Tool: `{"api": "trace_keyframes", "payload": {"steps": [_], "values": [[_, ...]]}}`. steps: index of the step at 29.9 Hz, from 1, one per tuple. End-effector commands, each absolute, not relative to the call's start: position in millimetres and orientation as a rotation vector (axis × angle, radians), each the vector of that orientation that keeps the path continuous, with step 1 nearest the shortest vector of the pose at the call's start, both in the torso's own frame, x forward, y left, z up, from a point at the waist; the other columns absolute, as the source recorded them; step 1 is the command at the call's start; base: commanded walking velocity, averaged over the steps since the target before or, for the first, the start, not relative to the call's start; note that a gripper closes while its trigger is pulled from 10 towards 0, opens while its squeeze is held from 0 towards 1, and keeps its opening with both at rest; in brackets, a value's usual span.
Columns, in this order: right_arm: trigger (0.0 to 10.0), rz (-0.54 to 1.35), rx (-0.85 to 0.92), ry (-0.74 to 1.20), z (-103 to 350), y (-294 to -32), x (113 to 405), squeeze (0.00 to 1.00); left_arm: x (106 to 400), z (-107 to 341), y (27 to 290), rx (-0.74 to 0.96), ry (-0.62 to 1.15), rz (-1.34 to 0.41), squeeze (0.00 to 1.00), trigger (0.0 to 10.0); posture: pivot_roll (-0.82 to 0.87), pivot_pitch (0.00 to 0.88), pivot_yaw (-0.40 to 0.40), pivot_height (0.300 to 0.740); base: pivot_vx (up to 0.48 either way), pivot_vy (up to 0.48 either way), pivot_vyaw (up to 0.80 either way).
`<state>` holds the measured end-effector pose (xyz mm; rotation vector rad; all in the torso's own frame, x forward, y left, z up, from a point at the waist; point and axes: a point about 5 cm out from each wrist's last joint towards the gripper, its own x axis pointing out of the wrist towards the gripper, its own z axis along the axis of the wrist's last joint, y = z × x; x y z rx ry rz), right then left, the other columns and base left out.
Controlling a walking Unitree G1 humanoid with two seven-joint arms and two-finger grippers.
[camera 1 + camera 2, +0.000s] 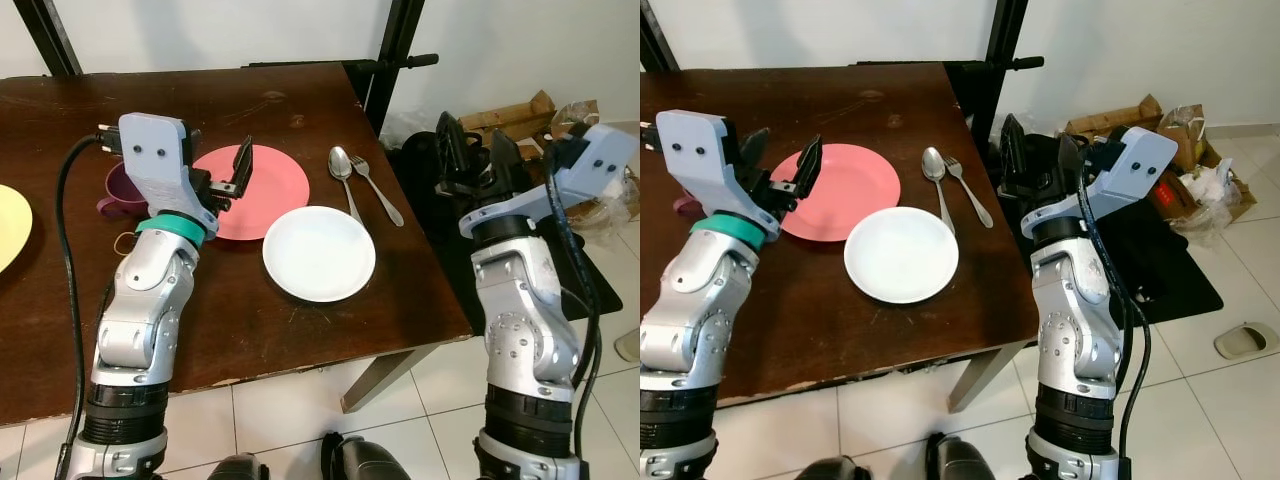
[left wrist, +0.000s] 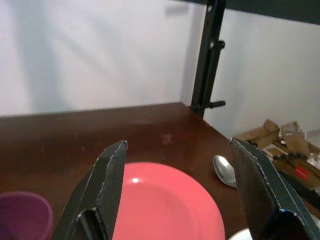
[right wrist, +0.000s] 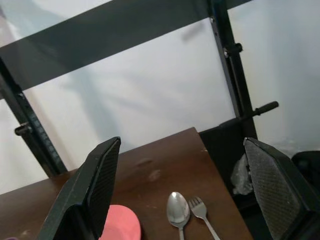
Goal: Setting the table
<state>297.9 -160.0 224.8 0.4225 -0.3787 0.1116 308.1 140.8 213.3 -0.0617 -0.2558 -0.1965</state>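
Step in hand, as judged: the left gripper (image 1: pixel 222 176), jaws open and empty, hangs over the near edge of the pink plate (image 1: pixel 265 185). A clean pick calls for a low approach at the rim, jaws straddling it, clear of the white plate (image 1: pixel 319 252) that touches it. The right gripper (image 1: pixel 1038 165), jaws open and empty, is off the bench (image 1: pixel 330 320) beside its right edge.

Count, near to far:
- White plate: one.
- Pink plate: one.
- Yellow plate (image 1: pixel 10 225): one, left edge.
- Purple cup (image 1: pixel 122 190): one.
- Spoon (image 1: pixel 343 172): one.
- Fork (image 1: pixel 375 187): one, just beside the spoon.
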Motion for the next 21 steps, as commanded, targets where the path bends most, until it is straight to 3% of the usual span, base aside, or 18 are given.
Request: {"api": "trace_keyframes", "payload": {"steps": [1, 21], "values": [[10.0, 0.077, 0.41, -0.346, 213.5, -160.6, 297.6, 0.0, 310.1, 211.2, 131.8, -0.04, -0.25, -0.203, 0.0, 10.0, 0.0, 0.0, 0.004, 0.74, 0.0, 0.0, 0.0], [10.0, -0.002, 0.344, -0.331, 201.8, -170.1, 286.9, 0.0, 311.2, 194.4, 112.3, 0.009, -0.233, -0.262, 0.0, 10.0, -0.07, 0.0, 0.041, 0.74, 0.0, 0.0, 0.0]]}}
